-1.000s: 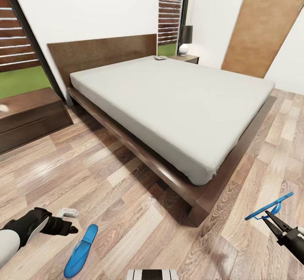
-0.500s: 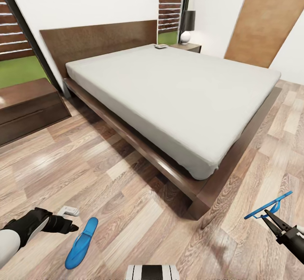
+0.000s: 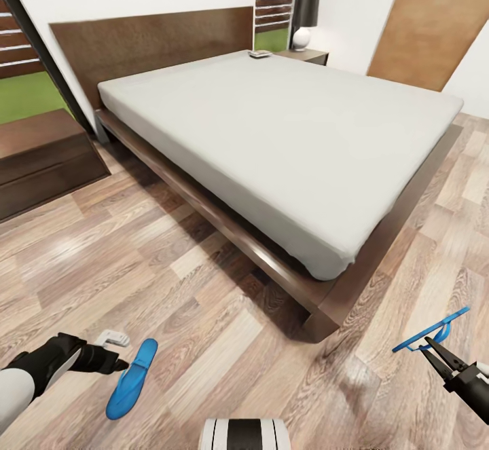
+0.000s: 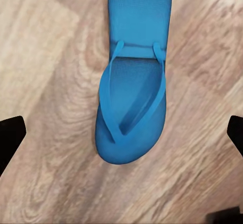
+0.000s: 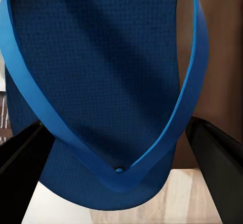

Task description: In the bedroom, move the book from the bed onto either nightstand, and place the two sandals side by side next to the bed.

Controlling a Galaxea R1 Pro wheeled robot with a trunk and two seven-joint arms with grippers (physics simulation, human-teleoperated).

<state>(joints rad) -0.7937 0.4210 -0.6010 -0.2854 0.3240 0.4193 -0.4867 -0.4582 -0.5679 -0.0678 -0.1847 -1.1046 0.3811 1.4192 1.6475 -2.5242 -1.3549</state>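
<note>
At 5 o'clock, the right end effector [image 3: 426, 345] gripped one sandal [image 3: 432, 330]; the left end effector [image 3: 126, 366] was open above the other sandal [image 3: 132, 379]. The next move, I judge: lay them together beside the bed [image 3: 285, 131].

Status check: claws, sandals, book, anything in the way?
Right claw shut on one sandal, held off the floor. Left claw open over second sandal on floor. Book on bed, far corner. Nothing blocking.

Readable text: none in any view.
Book [image 3: 259, 54]: lies at the bed's [image 3: 285, 131] far corner by the headboard; too small for any lettering to be made out.
Sandals [image 4: 132, 77]: plain blue, no brand or mark visible.
</note>
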